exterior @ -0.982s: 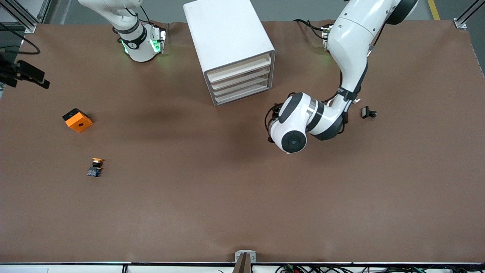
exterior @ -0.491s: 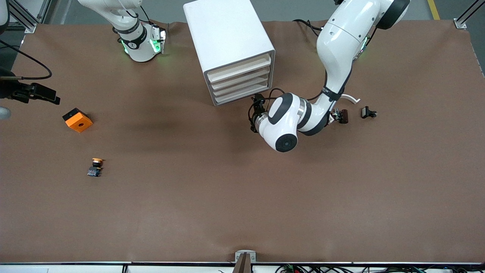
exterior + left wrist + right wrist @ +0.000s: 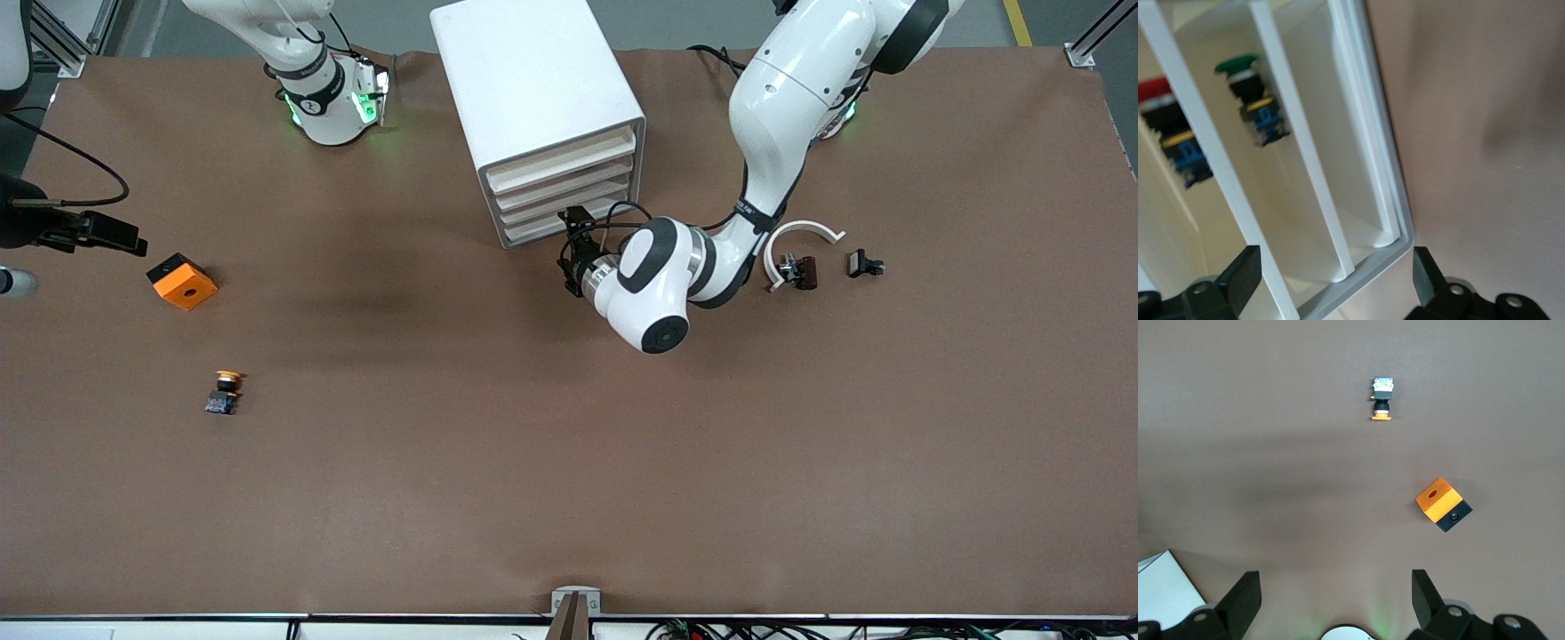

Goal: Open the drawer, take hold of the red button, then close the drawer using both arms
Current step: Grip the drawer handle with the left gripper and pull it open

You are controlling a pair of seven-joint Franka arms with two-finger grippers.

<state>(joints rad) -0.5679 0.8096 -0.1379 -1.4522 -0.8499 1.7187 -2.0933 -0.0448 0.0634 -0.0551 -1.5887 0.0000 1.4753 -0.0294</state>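
Movement over the last second brought the left end effector (image 3: 573, 244), fingers spread and empty, up to the front of the drawer unit (image 3: 533, 107), all 4 drawers closed. The red-capped button (image 3: 1168, 133) lies inside. The right end effector (image 3: 1331, 600), open, hangs over bare tabletop (image 3: 533, 462), waiting.

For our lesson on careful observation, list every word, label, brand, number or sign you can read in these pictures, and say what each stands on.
None can be read anywhere in these views.
Black band on the white right robot arm near its base: a small white mark, too small to read.
White drawer cabinet: no writing visible.
Orange cube with a hole: no writing visible.
Orange-capped push button: no writing visible.
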